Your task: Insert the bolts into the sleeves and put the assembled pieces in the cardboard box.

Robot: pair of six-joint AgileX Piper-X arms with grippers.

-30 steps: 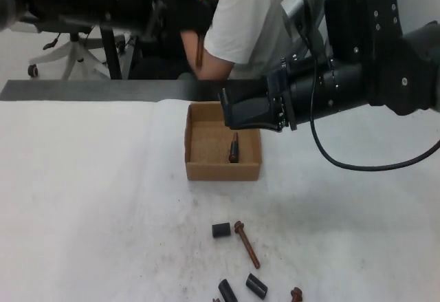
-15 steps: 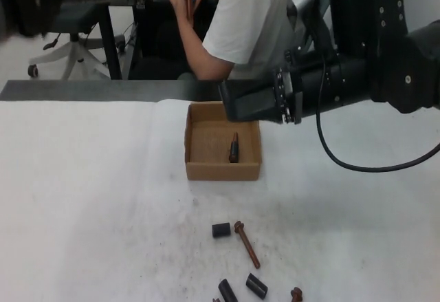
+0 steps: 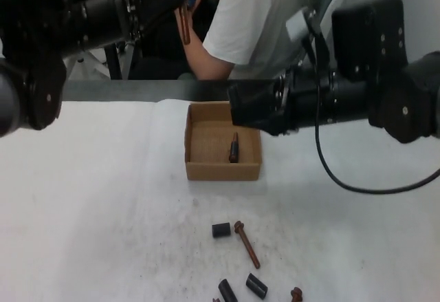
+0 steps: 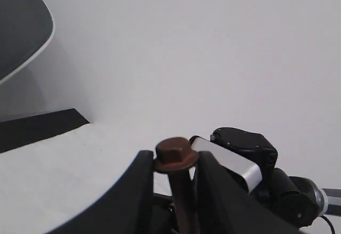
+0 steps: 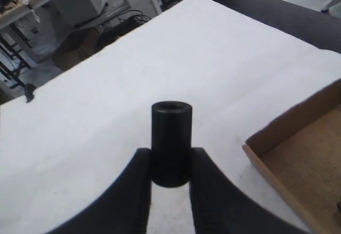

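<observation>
Aloft, the left pincer (image 4: 175, 162) clamps a bolt (image 4: 176, 150); the right pincer (image 5: 170, 162) clamps a sleeve (image 5: 171, 132) near the rim of the cardboard box (image 3: 221, 172), with the worktop (image 3: 89, 199) spreading wide beyond.

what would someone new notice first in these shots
The left gripper is shut on a rusty brown hex-head bolt, the right gripper on a short black cylindrical sleeve. On the white bench cover, an open brown cardboard box holds one dark assembled piece, with loose black sleeves and another rusty bolt lying nearer the camera.
</observation>
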